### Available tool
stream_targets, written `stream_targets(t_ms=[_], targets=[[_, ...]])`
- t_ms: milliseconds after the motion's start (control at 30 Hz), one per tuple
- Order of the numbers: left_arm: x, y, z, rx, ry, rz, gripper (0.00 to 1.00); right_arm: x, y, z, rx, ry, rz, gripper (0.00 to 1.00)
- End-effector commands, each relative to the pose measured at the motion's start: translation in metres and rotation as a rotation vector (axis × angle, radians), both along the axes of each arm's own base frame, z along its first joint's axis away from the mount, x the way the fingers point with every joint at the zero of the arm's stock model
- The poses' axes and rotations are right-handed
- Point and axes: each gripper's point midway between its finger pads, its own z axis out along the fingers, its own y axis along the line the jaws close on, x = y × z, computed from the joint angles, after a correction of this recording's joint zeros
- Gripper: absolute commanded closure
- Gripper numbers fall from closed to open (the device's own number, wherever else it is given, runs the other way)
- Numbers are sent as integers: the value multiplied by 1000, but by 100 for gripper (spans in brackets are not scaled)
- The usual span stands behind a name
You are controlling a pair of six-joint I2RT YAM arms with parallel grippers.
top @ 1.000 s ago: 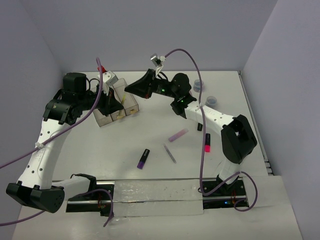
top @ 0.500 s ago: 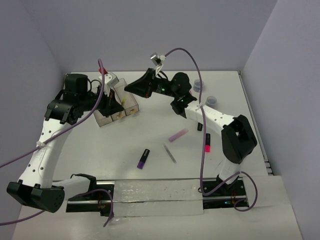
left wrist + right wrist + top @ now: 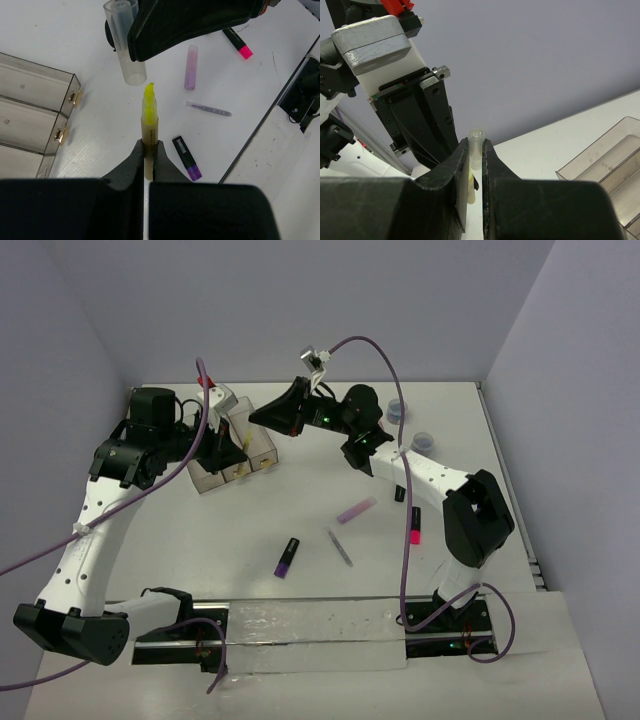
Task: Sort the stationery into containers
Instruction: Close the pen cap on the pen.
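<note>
My left gripper is shut on an uncapped yellow marker, its tip pointing away from the wrist. My right gripper is shut on a clear cap. In the left wrist view the cap hangs just past the yellow tip, slightly apart from it. Both grippers meet in the air by the three joined smoky bins at the back left, left gripper and right gripper. The bins also show in the left wrist view and in the right wrist view.
On the table lie a purple marker, a lilac marker, a thin grey stick, a pink-red marker and a small black piece. Two grey-blue rolls sit at the back right.
My left arm has shifted slightly. The right arm and the things on the table have not moved.
</note>
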Motion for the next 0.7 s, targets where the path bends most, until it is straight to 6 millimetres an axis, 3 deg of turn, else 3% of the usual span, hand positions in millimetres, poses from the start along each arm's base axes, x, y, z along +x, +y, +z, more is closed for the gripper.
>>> stream_targets(t_ms=[0,433,667], targets=[[3,1,3,-1,-30,0,100,-16,-9,40,66,-102,4,100],[-6,10,-3,42,-54,6,100,-31,-20,50,85,-142,-7,100],[7,17,-9,85,-69,52,100,-39,-18,44,113,-138,17,100]])
